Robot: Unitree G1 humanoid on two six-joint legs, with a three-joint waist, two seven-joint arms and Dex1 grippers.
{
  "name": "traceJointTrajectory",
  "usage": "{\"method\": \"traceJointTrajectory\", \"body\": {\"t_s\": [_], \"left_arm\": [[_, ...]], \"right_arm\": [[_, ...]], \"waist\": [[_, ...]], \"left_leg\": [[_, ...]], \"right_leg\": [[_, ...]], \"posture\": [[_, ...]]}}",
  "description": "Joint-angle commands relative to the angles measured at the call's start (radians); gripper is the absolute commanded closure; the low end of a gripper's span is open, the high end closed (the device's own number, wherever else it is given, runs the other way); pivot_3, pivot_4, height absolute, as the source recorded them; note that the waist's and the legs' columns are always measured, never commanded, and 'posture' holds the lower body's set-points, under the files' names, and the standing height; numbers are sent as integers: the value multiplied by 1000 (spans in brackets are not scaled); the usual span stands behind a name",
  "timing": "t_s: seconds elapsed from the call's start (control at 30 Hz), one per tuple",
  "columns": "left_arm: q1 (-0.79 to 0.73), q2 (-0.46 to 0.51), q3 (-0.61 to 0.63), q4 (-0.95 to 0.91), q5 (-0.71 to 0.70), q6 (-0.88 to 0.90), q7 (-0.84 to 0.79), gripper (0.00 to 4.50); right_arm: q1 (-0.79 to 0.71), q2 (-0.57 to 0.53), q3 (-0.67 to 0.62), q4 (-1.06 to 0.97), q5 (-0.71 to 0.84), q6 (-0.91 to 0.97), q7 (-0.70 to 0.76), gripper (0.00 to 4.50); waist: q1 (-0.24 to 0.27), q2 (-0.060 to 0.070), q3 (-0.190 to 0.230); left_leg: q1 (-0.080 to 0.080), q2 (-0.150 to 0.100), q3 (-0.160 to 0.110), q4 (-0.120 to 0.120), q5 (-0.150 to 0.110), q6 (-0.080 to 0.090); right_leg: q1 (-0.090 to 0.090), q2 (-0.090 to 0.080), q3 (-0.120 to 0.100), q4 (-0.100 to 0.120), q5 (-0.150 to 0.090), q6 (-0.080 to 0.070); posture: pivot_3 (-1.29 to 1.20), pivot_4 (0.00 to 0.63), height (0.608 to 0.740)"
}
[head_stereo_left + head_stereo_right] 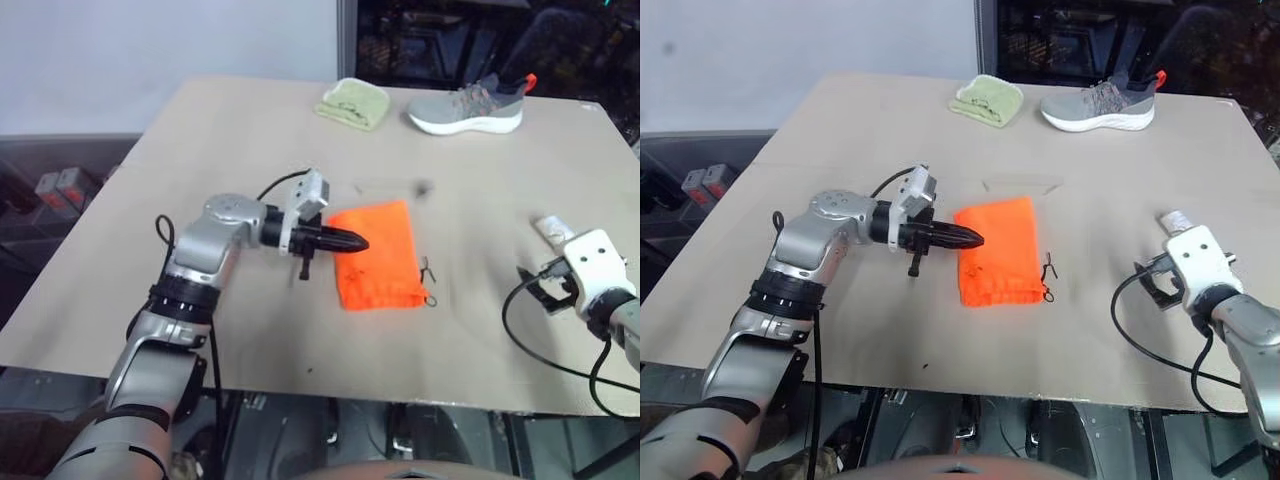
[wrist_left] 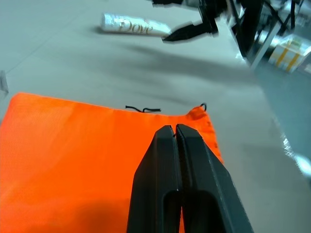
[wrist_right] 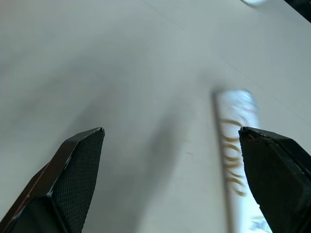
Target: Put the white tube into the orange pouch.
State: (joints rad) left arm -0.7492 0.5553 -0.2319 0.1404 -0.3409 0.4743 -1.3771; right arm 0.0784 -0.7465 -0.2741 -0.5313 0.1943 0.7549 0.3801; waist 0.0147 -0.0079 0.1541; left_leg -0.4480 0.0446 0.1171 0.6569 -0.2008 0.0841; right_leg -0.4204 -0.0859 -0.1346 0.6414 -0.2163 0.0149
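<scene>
The right gripper, jaws spread wide, is reaching for the small flat white tube with gold print lying on the tan table; next it must straddle and pinch it. Farther in, the clenched, empty left gripper hovers over the bright orange fabric pouch at mid-table.

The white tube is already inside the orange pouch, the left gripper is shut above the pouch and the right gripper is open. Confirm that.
Not quite. The white tube still lies on the bare table, apart from the orange pouch, as the left wrist view shows. The rest holds: the left gripper is shut above the pouch and the right gripper is open.
</scene>
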Motion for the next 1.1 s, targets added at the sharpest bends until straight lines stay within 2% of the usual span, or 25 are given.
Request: {"method": "traceJointTrajectory", "body": {"t_s": [0.03, 0.17, 0.27, 0.4, 0.63, 0.73, 0.83, 1.0, 1.1], "left_arm": [[27, 57, -34, -116, 19, -8, -36, 3727], [77, 102, -57, -206, 81, -92, -9, 1930], [89, 125, -91, -187, 155, -250, -27, 1930], [31, 102, -117, -49, 208, -431, -63, 1930], [-171, 31, -188, 374, 316, -798, -178, 1930], [-246, -52, -217, 532, 361, -937, -185, 1930], [-280, -113, -219, 612, 366, -1003, -202, 1930], [-303, -153, -220, 682, 376, -1075, -226, 1930], [-317, -169, -227, 714, 375, -1107, -236, 2707]], "right_arm": [[-26, -9, -38, -4, 4, 13, 12, 0], [-20, -11, -41, 1, 1, 1, 31, 0], [0, -20, -43, 34, -10, -28, 53, 0], [-6, -43, -45, 112, -10, -53, 95, 0], [-104, -128, 12, 258, -38, -61, 159, 0], [-166, -137, 42, 282, -45, -35, 166, 0], [-192, -144, 55, 283, -48, -5, 169, 0], [-205, -147, 52, 278, -45, 33, 164, 0], [-205, -147, 46, 274, -40, 56, 163, 0]], "waist": [[-2, 0, 0], [-1, 0, 0], [2, 0, 0], [3, 1, 0], [0, 1, 0], [0, 1, 0], [1, 0, 0], [0, 0, 0], [-1, 0, 0]], "left_leg": [[0, 0, 0, 0, 0, 0], [0, 0, 2, -3, 0, -1], [0, 0, 3, -2, -1, 2], [0, -2, 2, -2, -2, 4], [0, -3, 3, 0, -2, 4], [0, -2, 3, -1, -3, 5], [-2, -3, 3, -1, -3, 5], [-1, -4, 6, 0, -4, 7], [-1, -3, 6, 1, -5, 9]], "right_leg": [[0, 0, 0, 0, 0, 0], [-2, 0, 3, 0, 0, 0], [-2, 0, 3, 0, 0, 0], [-2, -3, 3, 0, -2, -4], [-2, -2, 3, 0, -2, -3], [-2, -1, 3, 0, 0, 1], [-3, 0, 4, 0, 0, 1], [-3, -1, 4, 0, -1, 2], [-3, -1, 4, 0, -1, 3]], "posture": [[0, 150, 740], [0, 150, 740], [0, 150, 740], [0, 150, 740], [0, 150, 740], [0, 150, 740], [0, 150, 740], [0, 150, 740], [0, 150, 740]]}}
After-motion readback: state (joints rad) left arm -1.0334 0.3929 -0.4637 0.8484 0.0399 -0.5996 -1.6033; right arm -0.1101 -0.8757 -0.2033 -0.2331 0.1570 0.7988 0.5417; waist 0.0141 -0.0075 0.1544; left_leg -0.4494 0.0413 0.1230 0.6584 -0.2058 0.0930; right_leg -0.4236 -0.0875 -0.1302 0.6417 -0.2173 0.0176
